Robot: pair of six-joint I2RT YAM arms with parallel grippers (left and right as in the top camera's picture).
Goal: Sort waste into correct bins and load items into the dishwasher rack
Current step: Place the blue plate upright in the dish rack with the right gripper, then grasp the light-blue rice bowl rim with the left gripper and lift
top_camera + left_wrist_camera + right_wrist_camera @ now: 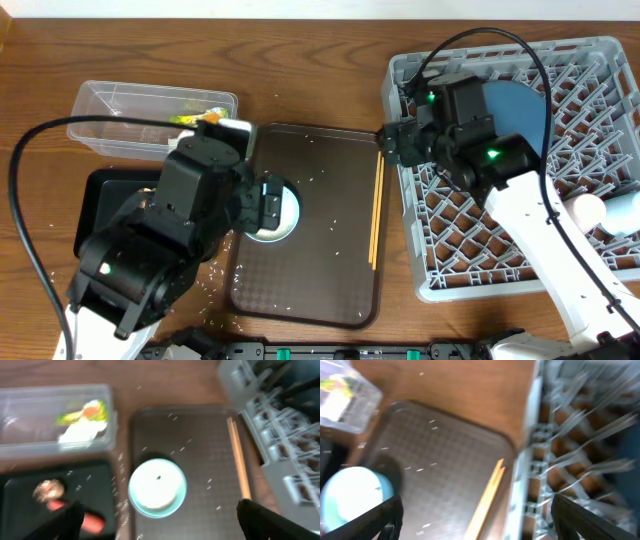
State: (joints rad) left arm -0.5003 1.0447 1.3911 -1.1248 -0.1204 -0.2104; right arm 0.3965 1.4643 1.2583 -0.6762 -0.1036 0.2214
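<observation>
A light-blue cup [157,487] stands on the brown serving tray [320,280], just ahead of my open left gripper [157,530] and between the lines of its fingers. Thin chopsticks [487,495] lie along the tray's right edge. My open right gripper [480,525] hovers over them, beside the grey dishwasher rack [570,435]. A blue plate [515,105] stands in the rack. The clear tub [30,435] holds a wrapper [87,411] and white paper [80,432]. In the black tray [25,515] lie a carrot [92,521] and a brown lump [48,489].
Loose rice grains [190,440] are scattered over the brown tray and the table beside it. The rack's left wall [400,180] stands close to the chopsticks. Cables arc above both arms. Both wrist views are blurred.
</observation>
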